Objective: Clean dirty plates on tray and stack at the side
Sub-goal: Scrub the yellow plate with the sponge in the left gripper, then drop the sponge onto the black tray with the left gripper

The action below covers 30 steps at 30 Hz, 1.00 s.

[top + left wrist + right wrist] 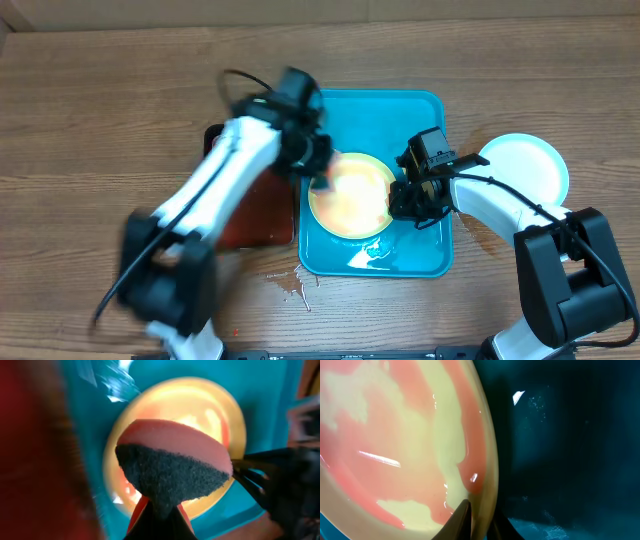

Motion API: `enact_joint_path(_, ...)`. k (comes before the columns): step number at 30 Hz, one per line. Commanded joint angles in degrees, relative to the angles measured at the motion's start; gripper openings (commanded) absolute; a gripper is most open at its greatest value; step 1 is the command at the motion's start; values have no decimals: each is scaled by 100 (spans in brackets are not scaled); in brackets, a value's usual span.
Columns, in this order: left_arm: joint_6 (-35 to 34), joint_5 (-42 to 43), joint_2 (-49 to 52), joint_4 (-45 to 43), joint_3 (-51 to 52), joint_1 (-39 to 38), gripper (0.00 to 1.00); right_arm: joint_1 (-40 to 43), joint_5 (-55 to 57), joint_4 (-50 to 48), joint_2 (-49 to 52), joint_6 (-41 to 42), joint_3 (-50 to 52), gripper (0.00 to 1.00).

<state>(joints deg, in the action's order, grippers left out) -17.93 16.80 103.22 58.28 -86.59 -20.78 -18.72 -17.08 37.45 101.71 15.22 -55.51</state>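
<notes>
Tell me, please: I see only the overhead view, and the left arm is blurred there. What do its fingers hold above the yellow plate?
Observer: The left wrist view shows the left fingers shut on a sponge. It is pink, and its dark scouring side faces the camera.
Operator: And on the right side, is anything gripped?
Observer: Yes. In the right wrist view the right fingers pinch the yellow plate, with its rim between them.
Operator: Is it clean already?
Observer: No. Close up, a red film covers much of its inside, with pale patches between.
</notes>
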Motion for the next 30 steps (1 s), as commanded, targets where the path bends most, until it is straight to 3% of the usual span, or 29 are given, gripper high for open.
enact_joint_path(1,138,-1307,-883,417,-63,330,4,42,411,50,201,-26,114,13)
enact_joint_path(4,-31,-1880,-990,872,-33,629,4,42,411,35,201,-26,114,13)
enact_joint_path(7,-68,-1882,-894,894,271,920,4,42,411,-4,203,-26,114,13)
enact_joint_path(14,-396,-1633,-496,-413,1657,1095,5,42,411,-13,203,-24,114,13)
enact_joint_path(20,-610,-1746,-164,-938,2046,1104,5,42,411,-13,201,-24,114,13)
enact_joint_path(24,-481,-1735,-225,-863,1945,1119,53,42,442,-17,203,-26,114,13)
enact_joint_path(28,-428,-1655,-481,-396,1471,1235,59,42,715,-136,201,-24,114,12)
enact_joint_path(30,-317,-1528,-699,-109,1169,1357,59,50,809,-146,201,-22,61,5)
